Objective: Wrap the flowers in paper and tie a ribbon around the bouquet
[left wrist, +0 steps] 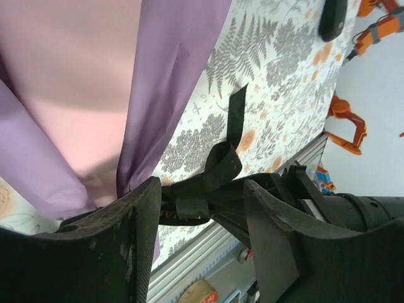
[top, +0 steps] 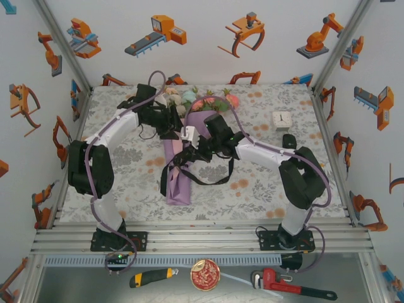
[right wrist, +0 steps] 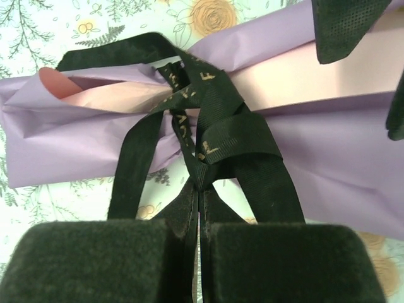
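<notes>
The bouquet lies lengthwise mid-table, flowers (top: 202,100) at the far end and the lilac paper (top: 180,183) cone pointing towards me. A black ribbon (top: 189,165) is wound round the cone's middle, and one loop trails right. My right gripper (right wrist: 201,189) is shut on the ribbon (right wrist: 221,126) just below its crossing over the paper (right wrist: 328,145); from above it (top: 189,153) sits at the cone's right side. My left gripper (left wrist: 202,211) stands open; a ribbon (left wrist: 214,173) strand crosses just past its fingertips, unpinched, beside the paper (left wrist: 158,76). From above it (top: 178,129) hovers over the upper cone.
A small white clock (top: 281,119) and a black object (top: 289,140) sit on the tablecloth at the right. On the shelf below the front rail (top: 202,237) lie a utility knife (top: 151,276), a round tin (top: 205,273) and a red pipe wrench (top: 290,287).
</notes>
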### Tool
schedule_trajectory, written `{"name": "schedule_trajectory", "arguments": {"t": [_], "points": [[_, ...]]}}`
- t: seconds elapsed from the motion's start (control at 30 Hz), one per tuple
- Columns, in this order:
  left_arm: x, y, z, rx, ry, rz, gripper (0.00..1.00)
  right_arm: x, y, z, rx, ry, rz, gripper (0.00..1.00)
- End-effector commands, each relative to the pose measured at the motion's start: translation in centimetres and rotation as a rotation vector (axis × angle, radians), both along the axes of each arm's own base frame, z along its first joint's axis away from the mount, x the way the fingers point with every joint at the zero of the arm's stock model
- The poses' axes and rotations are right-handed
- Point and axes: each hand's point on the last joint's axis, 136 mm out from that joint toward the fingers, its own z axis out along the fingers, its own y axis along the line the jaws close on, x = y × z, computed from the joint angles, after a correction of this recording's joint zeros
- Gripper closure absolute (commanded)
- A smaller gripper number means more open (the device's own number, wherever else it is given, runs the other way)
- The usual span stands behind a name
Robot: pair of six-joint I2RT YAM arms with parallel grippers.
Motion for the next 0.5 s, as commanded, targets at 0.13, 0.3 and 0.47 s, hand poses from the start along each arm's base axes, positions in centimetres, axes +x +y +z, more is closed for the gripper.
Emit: {"name": "schedule_trajectory", "arguments": {"t": [0.13, 0.3, 0.47], "points": [[0.4, -1.3, 4.0, -0.138, -0.269, -0.262, 0.47, 1.7, 1.6, 1.5, 0.006, -0.061, 0.076, 1.00], [0.6, -0.9, 3.1, -0.122, -0.278, -0.306, 0.46, 2.6, 2.1, 1.4, -0.016, -0.062, 0.074, 1.00], [0.6, -2.0, 2.4, -0.177, -0.237, -0.346, 0.40, 2.9, 2.4, 1.7, -0.019, -0.058, 0.077, 1.00]]}}
